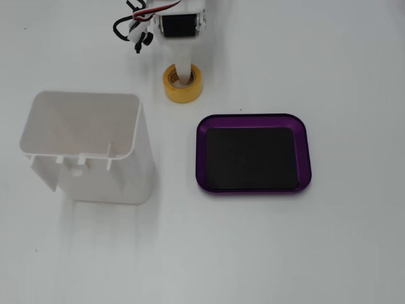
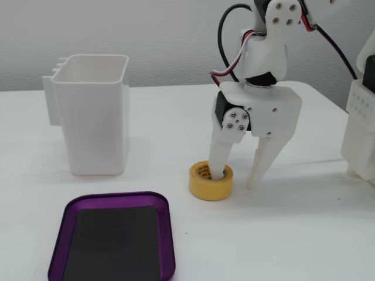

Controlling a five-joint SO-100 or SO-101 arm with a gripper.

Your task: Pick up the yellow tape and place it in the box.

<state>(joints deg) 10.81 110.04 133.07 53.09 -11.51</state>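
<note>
Right now your gripper (image 2: pixel 237 178) is down at the table with its two white fingers spread apart. In the side-on fixed view, the left finger (image 2: pixel 219 155) dips into the hole of the yellow tape (image 2: pixel 211 181), and the right finger stands outside the roll, a little apart from its wall. So the jaws straddle one side of the ring without pinching it: the gripper is released, holding nothing.

You can see the same from above, where the gripper (image 1: pixel 181 75) comes in from the top edge and one white finger (image 1: pixel 181 68) sits inside the tape (image 1: pixel 183 83); the other finger is hidden under the arm there. The tape lies flat on the white table (image 2: pixel 304 234), hole facing up, with a bit of printed tan core showing beside the finger.

The box (image 1: pixel 253 154), a shallow purple tray with a black floor, is empty. In the view from above it lies below and to the right of the tape, near it but not touching. In the side-on view the tray (image 2: pixel 115 240) sits at the lower left, nearer the camera than the tape.

A tall white plastic bin (image 1: pixel 88 145) stands to the left of the tape and the tray in the view from above, open at the top; in the side-on view the bin (image 2: pixel 92 114) stands upright behind the tray, well apart from your gripper.
</note>
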